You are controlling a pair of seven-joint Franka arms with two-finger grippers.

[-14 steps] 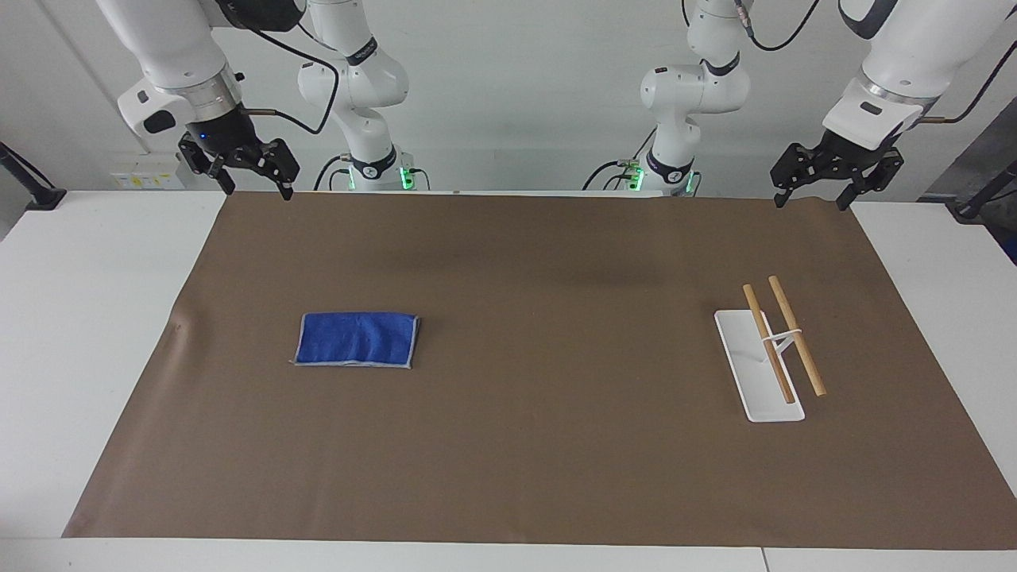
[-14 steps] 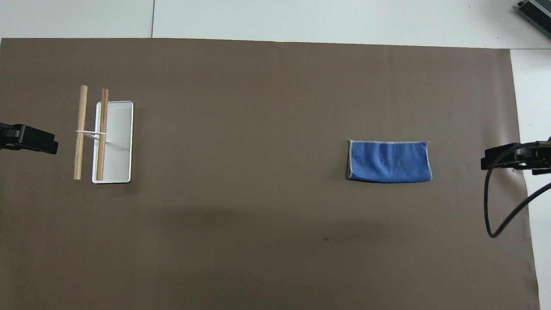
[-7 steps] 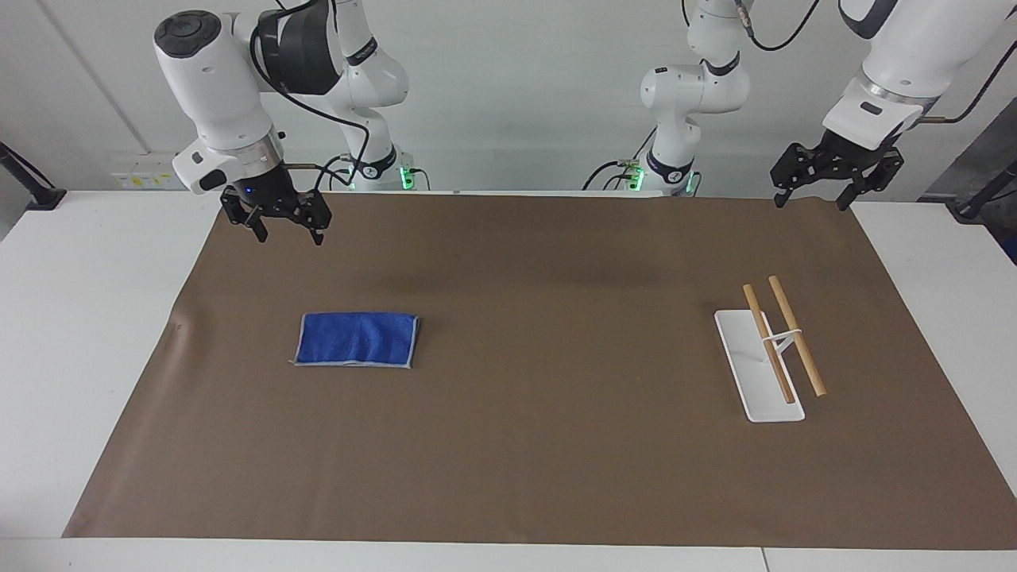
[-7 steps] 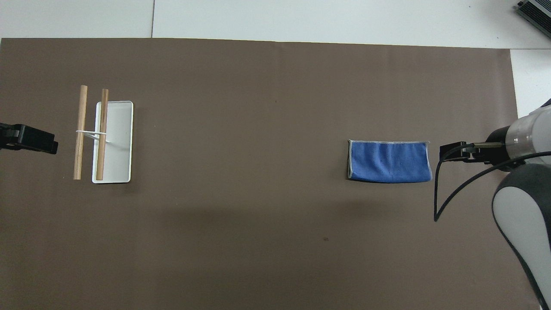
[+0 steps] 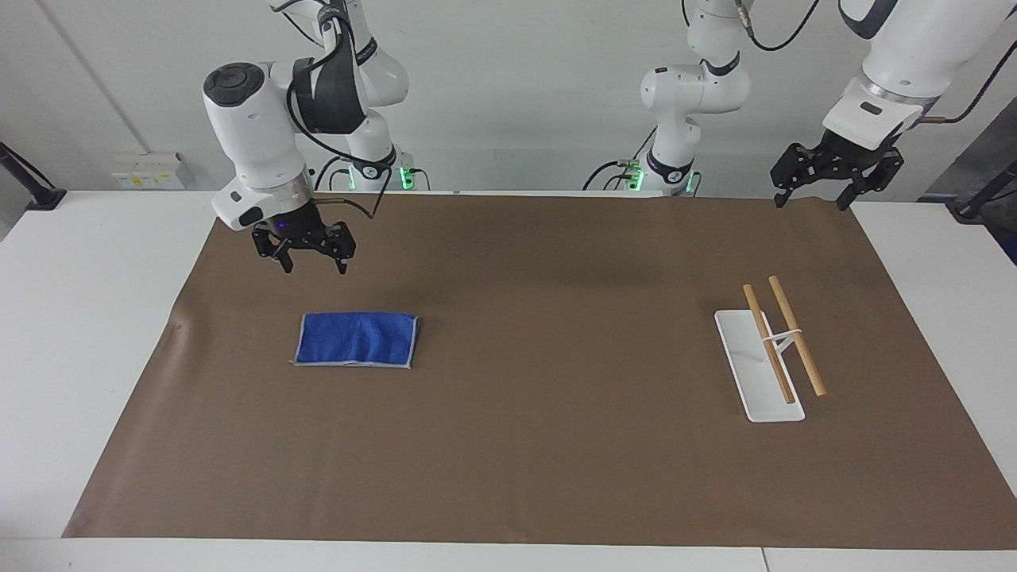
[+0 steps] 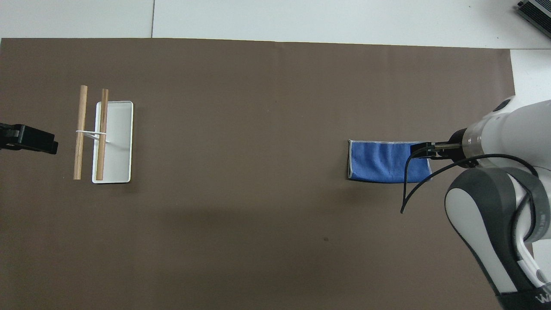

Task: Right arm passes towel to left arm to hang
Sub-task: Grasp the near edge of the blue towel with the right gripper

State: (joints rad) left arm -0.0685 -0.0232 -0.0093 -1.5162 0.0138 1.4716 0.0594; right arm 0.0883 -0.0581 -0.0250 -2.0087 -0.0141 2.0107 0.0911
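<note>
Brown paper [image 5: 556, 445] covers your tabletop [image 5: 95, 318]. Right gripper [image 5: 314, 266], fingers apart, hangs over the paper just short of the towel [image 5: 356, 339], which lies flat, its long axis running arm-end to arm-end. Left gripper [image 5: 814, 200] waits open above the paper's edge.

towel [image 5: 356, 339]: 1 | wooden rods [image 5: 767, 343]: 2 | white rack base [image 5: 747, 373]: 1 | brown mat [image 5: 540, 445]: 1 | arms [image 5: 262, 151]: 2

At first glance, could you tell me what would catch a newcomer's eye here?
The flat royal-blue terry towel on the brown paper mat, toward the right arm's end. The right arm's black hand hangs open in the air by its nearer edge. The white rack with two wooden rods stands toward the left arm's end, whose open hand waits.
</note>
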